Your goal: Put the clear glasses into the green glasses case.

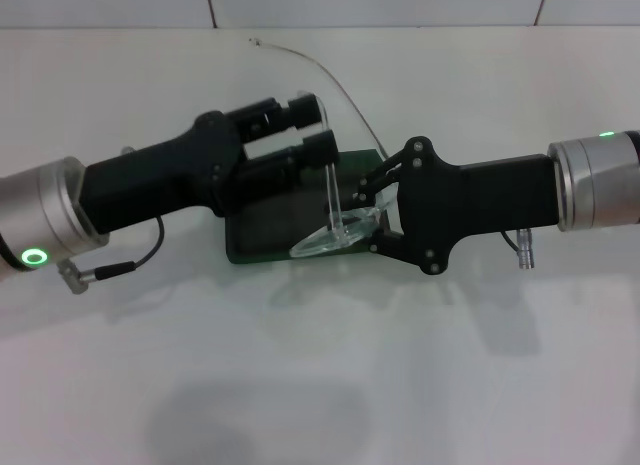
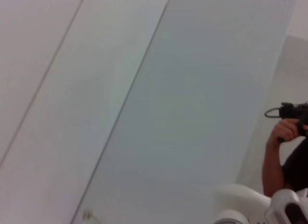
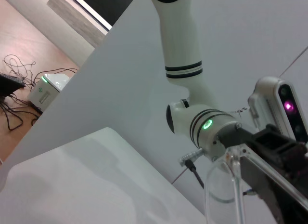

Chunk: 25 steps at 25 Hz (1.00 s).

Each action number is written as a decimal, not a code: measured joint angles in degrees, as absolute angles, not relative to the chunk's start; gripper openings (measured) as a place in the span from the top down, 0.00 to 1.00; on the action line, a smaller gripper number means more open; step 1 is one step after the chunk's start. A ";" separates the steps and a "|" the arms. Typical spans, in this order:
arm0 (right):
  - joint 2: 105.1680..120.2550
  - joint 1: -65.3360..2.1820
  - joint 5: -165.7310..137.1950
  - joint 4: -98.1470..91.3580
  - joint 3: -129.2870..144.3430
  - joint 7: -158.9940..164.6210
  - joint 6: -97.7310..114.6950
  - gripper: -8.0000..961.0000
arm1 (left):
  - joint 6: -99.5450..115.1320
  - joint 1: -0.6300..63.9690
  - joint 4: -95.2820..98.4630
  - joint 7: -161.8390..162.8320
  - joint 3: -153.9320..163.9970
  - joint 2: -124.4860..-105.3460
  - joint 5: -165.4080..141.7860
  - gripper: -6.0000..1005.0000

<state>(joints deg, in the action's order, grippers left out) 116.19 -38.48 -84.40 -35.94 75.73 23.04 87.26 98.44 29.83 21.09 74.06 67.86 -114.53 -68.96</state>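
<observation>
Two arms meet over the green glasses case [image 1: 262, 235], which lies open on the white bench [image 1: 320, 365] at centre. The clear glasses [image 1: 335, 233] are over the case's right end but not yet lying flat: the lens front is held in the air above the case while one clear arm stands straight up.

Progress, my judgement: transfer mostly done, seating not. Glasses still need to be laid down inside the case with arms folded in; the lid is not closed, though the task sentence does not ask for that.

Left pincer [image 1: 312, 130]: comes in from the left, forearm roughly level, fingers stretched over the far side of the case. The upright glasses arm runs between its fingertips; whether it is grasping that arm I cannot tell, as contact is not clear.

Right pincer [image 1: 368, 217]: comes in from the right, level, its fingers at the lens end of the glasses. Whether it presses on them I cannot tell.

Right wrist view shows the upright clear arm close by; left wrist view shows no task item.
</observation>
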 joint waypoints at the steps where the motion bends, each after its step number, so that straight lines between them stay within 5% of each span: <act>1: 116.19 -38.48 -84.39 -35.98 75.76 23.03 87.30 0.87 | 98.42 29.98 21.09 74.46 67.82 -114.52 -69.48 0.35; 25: 116.19 -38.13 -82.87 -36.00 78.06 22.95 86.94 0.87 | 97.33 28.70 24.05 75.93 62.19 -114.81 -76.98 0.35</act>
<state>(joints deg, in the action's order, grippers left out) 116.19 -38.13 -82.87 -36.00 78.06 22.95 86.94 97.33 28.70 24.05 75.93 62.19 -114.81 -76.98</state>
